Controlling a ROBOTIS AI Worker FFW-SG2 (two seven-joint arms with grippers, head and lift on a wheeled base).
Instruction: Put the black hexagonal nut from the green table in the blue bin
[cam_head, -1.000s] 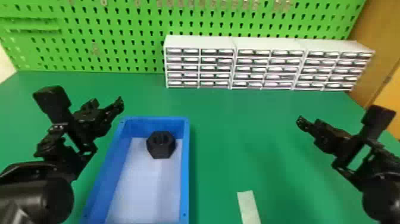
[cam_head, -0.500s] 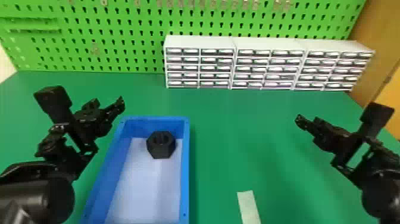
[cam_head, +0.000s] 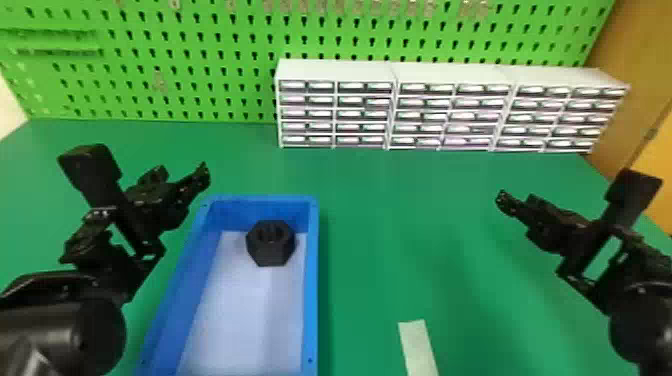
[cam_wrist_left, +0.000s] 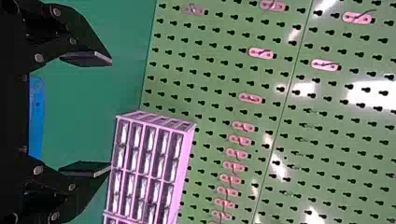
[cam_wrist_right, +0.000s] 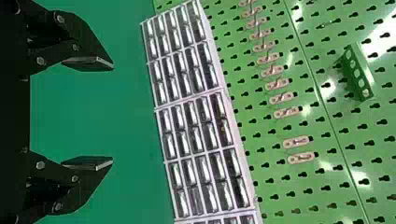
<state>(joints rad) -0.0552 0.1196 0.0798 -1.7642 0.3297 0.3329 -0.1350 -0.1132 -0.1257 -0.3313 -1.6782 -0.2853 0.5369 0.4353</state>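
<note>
Nut (cam_head: 270, 245), black, hexagonal, is contained in blue bin (cam_head: 311, 300), flanked by left gripper (cam_head: 181, 172) and right gripper (cam_head: 517, 199), each with fingers parted

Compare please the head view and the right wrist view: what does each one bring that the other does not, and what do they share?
Head view: the black nut inside the blue bin, the pale strip on the table, and the left gripper.

Right wrist view: a green holder with a row of openings.

Both: the right gripper, the green table, the white drawer units and the green pegboard.
</note>
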